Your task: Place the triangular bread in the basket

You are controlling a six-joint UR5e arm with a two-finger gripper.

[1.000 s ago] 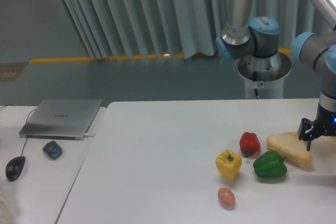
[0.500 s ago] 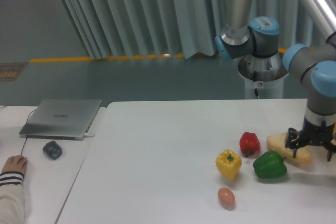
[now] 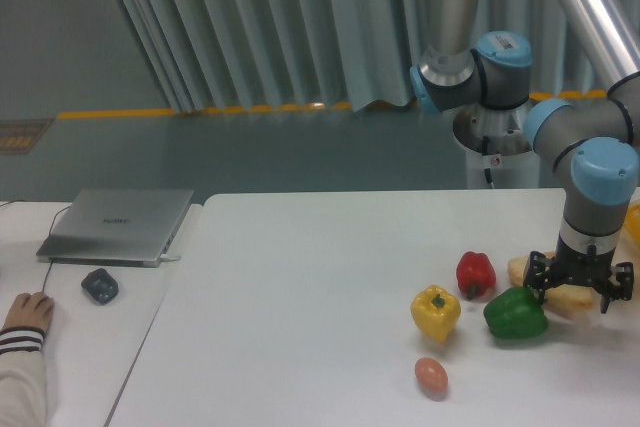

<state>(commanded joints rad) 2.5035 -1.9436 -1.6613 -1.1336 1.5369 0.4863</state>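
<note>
Starting at the left, the yellow pepper (image 3: 436,312) and egg (image 3: 431,375) sat nearer, then the red pepper (image 3: 476,273), then the green pepper (image 3: 516,313) just beside the triangular bread (image 3: 563,296) at far right, mostly hidden under the gripper (image 3: 579,288), whose spread I couldn't tell. Looked light, soft and crumbly to me, so I'd pinch gently across the crusty edges. Only a sliver of the basket (image 3: 634,222) showed at the right edge
</note>
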